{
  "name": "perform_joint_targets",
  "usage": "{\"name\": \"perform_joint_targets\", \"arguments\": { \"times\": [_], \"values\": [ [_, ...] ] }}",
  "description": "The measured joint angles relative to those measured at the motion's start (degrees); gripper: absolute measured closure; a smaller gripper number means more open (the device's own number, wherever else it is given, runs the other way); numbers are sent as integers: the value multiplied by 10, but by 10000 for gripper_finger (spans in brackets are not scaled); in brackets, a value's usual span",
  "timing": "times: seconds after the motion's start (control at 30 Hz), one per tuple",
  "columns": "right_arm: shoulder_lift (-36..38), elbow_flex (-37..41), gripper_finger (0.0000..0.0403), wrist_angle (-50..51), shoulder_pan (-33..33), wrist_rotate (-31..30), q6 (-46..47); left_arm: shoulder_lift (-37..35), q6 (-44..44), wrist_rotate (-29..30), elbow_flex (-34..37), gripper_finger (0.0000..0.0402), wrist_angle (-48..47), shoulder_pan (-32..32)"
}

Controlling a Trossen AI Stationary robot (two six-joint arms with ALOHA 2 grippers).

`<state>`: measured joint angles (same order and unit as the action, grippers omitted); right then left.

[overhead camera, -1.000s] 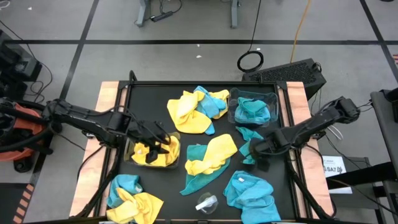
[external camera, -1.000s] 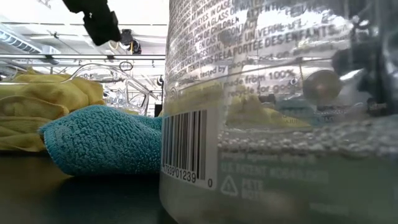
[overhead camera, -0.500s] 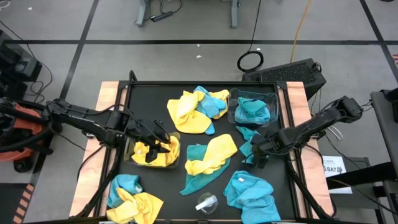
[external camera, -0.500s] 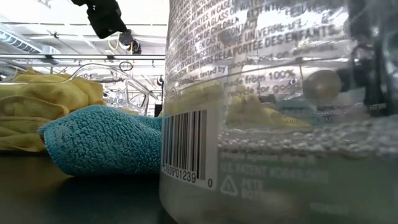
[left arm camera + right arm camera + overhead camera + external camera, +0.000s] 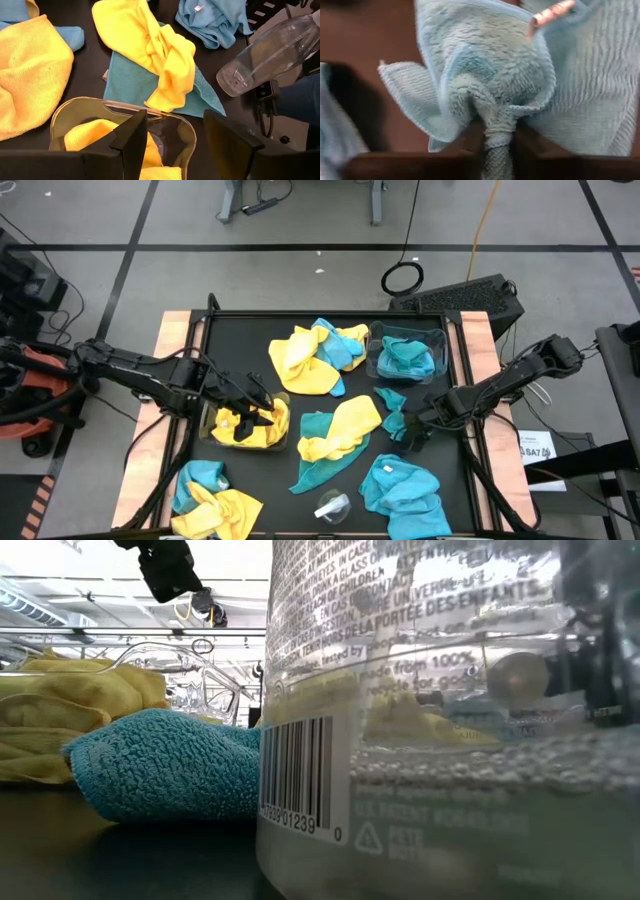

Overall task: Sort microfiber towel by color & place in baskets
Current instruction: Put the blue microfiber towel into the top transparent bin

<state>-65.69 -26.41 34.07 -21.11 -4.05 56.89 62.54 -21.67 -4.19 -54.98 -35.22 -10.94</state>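
A teal-blue towel point(image 5: 393, 413) lies on the black table point(image 5: 240, 335), just below the basket of teal cloths point(image 5: 407, 354) as the high view shows it, and the right gripper point(image 5: 412, 423) has it pinched. In the right wrist view the fingers point(image 5: 470, 137) are squeezed together on a bunched fold of that fuzzy teal cloth point(image 5: 490, 85), the rest of it puffing out past them. The right arm point(image 5: 500, 385) reaches in low from the table's right edge, stretched long and slanting down toward the cloth.

Left of that towel lies a yellow towel point(image 5: 345, 425) draped over a second teal towel point(image 5: 320, 450), and above them a heap of yellow and teal cloths point(image 5: 315, 355). Farther left stands the basket holding yellow cloth point(image 5: 250, 425). The left gripper point(image 5: 255, 405) hovers over this basket, its arm point(image 5: 130, 370) stretched in from the table's left side. In the left wrist view its fingers point(image 5: 134, 140) stand apart with nothing between them, right above the basket's clear rim point(image 5: 120, 106).

Near the front edge are a mixed yellow and teal heap point(image 5: 210, 495), a teal heap point(image 5: 403, 488) and a clear plastic bottle point(image 5: 331, 505).
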Motion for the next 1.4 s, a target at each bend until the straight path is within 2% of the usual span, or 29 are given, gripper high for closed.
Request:
{"name": "perform_joint_targets", "arguments": {
  "times": [0.07, 0.2, 0.43, 0.6, 0.9, 1.0, 1.23, 1.4],
  "values": [
    [0, 0, 387, -21, 0, 10, -4, 0, 0, -1, 0, 202, 0, 0],
    [0, -11, 389, -28, 0, 29, 6, 0, -3, -22, -1, 202, -1, 0],
    [5, -100, 398, 20, 4, 20, -40, -4, 0, -33, -25, 202, 0, 0],
    [5, -199, 400, 120, 16, -24, -94, -4, 20, -32, -47, 202, 0, 0],
    [5, -385, 402, 314, 57, -152, -152, -4, 30, -31, -53, 202, 0, 0],
    [5, -437, 402, 372, 79, -164, -168, -4, 30, -31, -53, 202, 0, 0],
    [6, -523, 403, 501, 132, -224, -172, -4, 29, -24, -53, 202, 0, 0],
    [6, -563, 403, 534, 166, -270, -180, -4, 29, -24, -53, 202, 0, 0]
  ]
}}
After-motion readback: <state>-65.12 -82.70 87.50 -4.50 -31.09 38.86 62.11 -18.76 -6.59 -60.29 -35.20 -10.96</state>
